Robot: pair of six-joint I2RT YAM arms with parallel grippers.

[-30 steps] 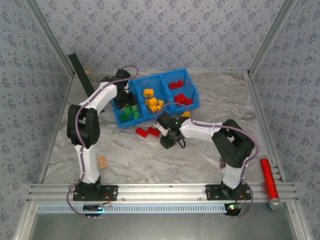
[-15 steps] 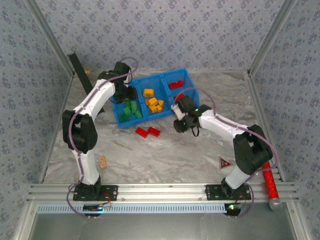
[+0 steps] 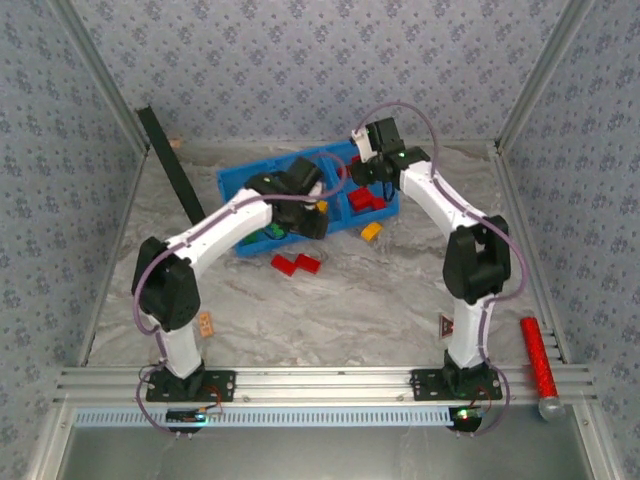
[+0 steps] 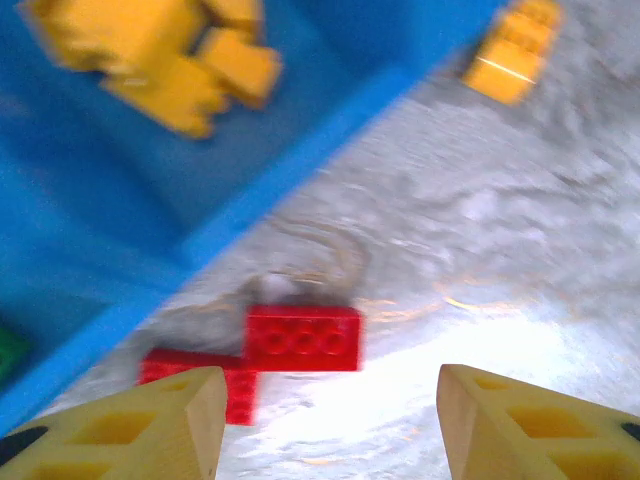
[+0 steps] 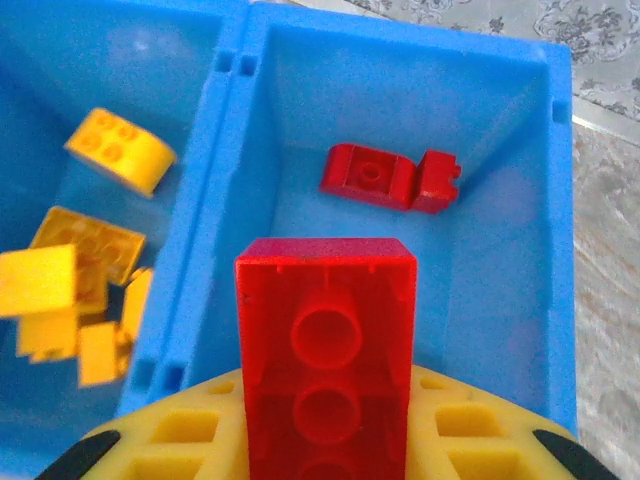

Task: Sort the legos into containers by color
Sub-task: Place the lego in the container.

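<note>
Holding red lego [image 5: 325, 330], right hand [image 5: 325, 445] over red-brick compartment [image 5: 500, 250]; left hand [image 4: 330, 415] spread.

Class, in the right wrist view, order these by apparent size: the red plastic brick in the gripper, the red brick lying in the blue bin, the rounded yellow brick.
1. The gripped red plastic brick: largest, but nearness to the camera inflates it.
2-3. The loose red brick and rounded yellow brick look alike; unranked.

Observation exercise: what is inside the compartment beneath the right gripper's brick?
The compartment holds a red lego near its far wall. The held red brick hides the near floor, so more may sit there.
</note>
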